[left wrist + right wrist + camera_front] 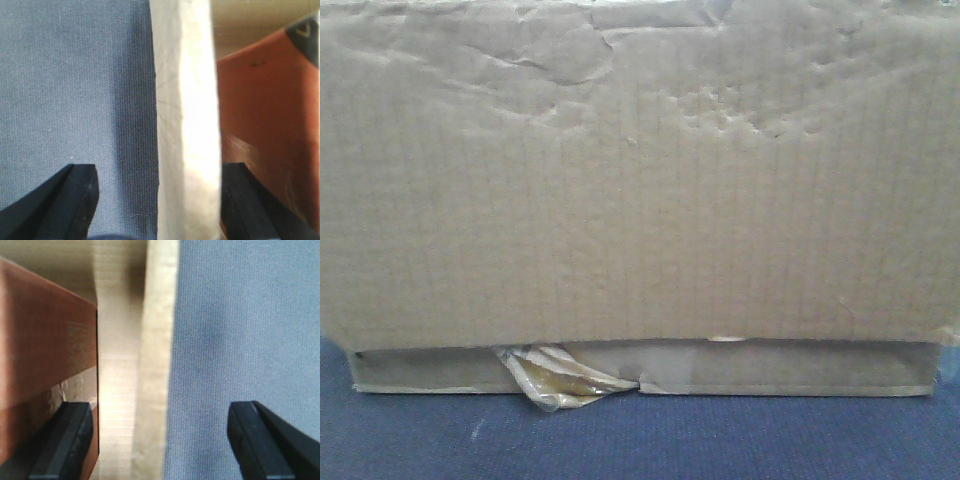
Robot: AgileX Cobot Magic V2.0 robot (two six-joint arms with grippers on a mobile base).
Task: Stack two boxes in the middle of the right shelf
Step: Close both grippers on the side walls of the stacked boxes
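A large brown box [640, 180] with a wrinkled, dented face fills the front view. It rests on a flatter box [800, 368] with torn yellowish tape [555, 378]. My left gripper [157, 200] is open, its jaws standing either side of a pale cardboard edge [187, 125], with a reddish-brown cardboard face [265, 125] to the right. My right gripper [160, 440] is open too, astride another pale cardboard edge [155, 365], with a reddish-brown face [45, 340] on the left. Which box each edge belongs to I cannot tell. The shelf is out of view.
Blue woven cloth [640, 440] lies under the boxes. It also shows beside the cardboard in the left wrist view [75, 90] and the right wrist view [245, 330]. The boxes block everything behind them in the front view.
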